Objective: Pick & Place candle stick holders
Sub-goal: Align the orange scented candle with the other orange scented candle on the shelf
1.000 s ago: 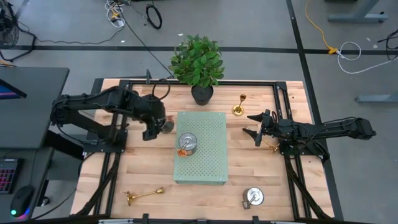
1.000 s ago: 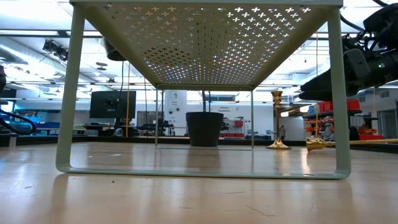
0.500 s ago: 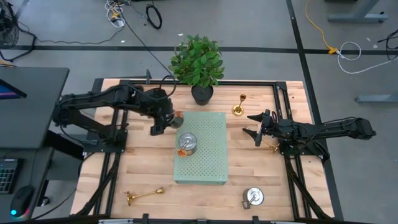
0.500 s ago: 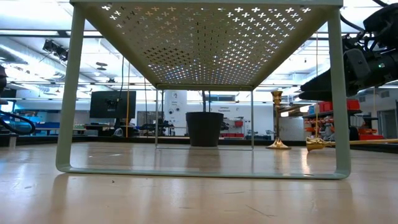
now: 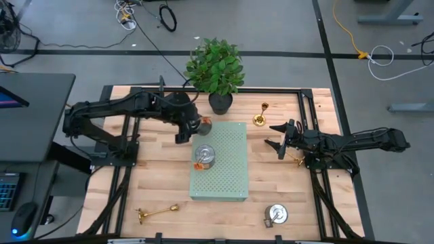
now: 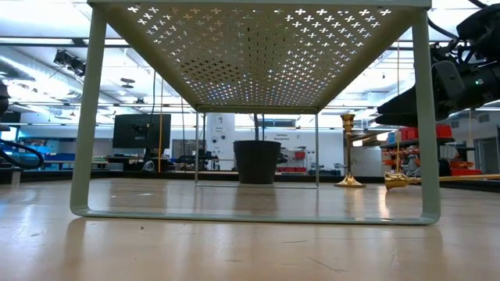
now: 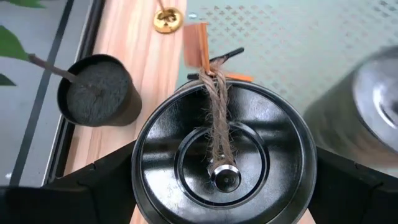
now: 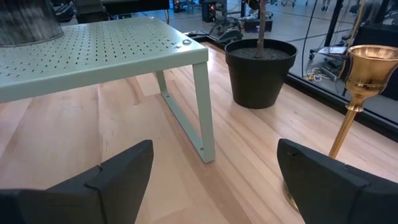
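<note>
My left gripper [image 5: 196, 127] is over the far left corner of the pale green board [image 5: 230, 179], shut on a squat silver holder [image 7: 224, 155] with twine and an orange tag. A second silver holder [image 5: 203, 156] stands on the board, and a third [image 5: 275, 215] sits on the table near the right front. One gold holder [image 5: 260, 116] stands upright right of the plant. Another [image 5: 157, 213] lies on its side at the near left, and a third [image 5: 298, 160] lies below my right gripper [image 5: 280, 138]. That gripper is open at the right side. My left gripper pinches the silver holder by its round outer wall [image 7: 138, 168], one finger on each opposite side. The fingers come from the table's left, slanting down. The holder is lifted clear above the board's corner, its hollow top facing the wrist camera.
A black-potted plant [image 5: 215, 68] stands at the far edge, close behind the middle of the board's far edge. The board stands on thin legs [image 6: 87, 117]. A black frame [image 5: 319, 108] runs around the table.
My left gripper has carried the silver holder toward the table's right edge and a little toward the far edge. It went from beside the board's left side to above the board's far left corner. The holder has stayed in the hold.
</note>
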